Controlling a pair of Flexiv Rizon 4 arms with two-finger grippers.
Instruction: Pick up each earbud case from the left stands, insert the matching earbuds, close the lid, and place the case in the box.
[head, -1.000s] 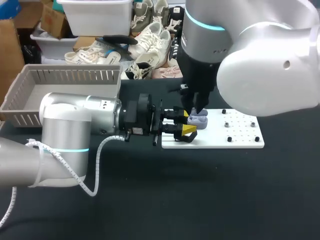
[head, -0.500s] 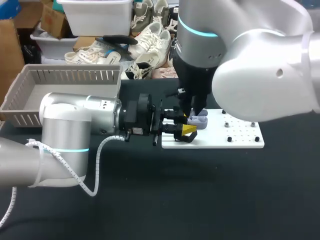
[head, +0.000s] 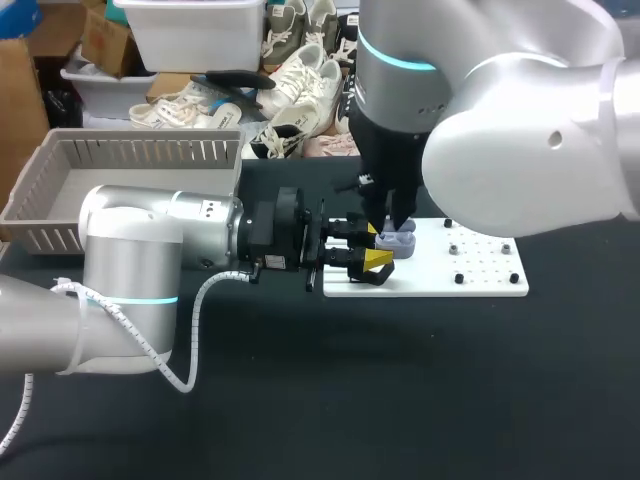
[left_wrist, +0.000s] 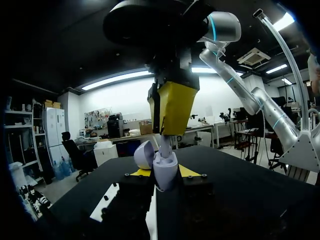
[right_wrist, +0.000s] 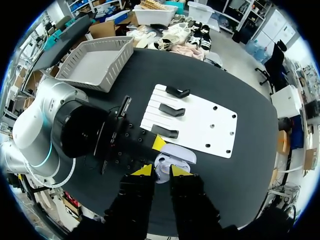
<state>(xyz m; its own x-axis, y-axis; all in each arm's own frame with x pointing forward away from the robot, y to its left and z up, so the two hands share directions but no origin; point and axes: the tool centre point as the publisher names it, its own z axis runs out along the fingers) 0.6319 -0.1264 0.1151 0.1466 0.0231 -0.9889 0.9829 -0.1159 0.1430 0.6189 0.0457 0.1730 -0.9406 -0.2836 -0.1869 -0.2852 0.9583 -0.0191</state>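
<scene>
A lavender earbud case (head: 400, 241) with its lid open is held over the near left end of the white board (head: 480, 275). My left gripper (head: 377, 248) is shut on it from the side. In the left wrist view the case (left_wrist: 166, 172) sits upright between my left gripper's fingers, its lid (left_wrist: 144, 155) tipped back. My right gripper (left_wrist: 169, 131) hangs straight above it, shut on a lavender earbud (left_wrist: 163, 144) whose lower end is at the case's mouth. In the right wrist view the right gripper (right_wrist: 161, 170) is right over the case (right_wrist: 177, 153).
Three black stands (right_wrist: 171, 110) stand in a row on the board's left part; none carries a case. A grey slatted basket (head: 60, 190) sits at the table's back left. Small black pegs (head: 459, 278) dot the board's right half.
The right arm's body has shifted a little to the left, while its gripper stays over the case. The left arm and the case have kept still.
</scene>
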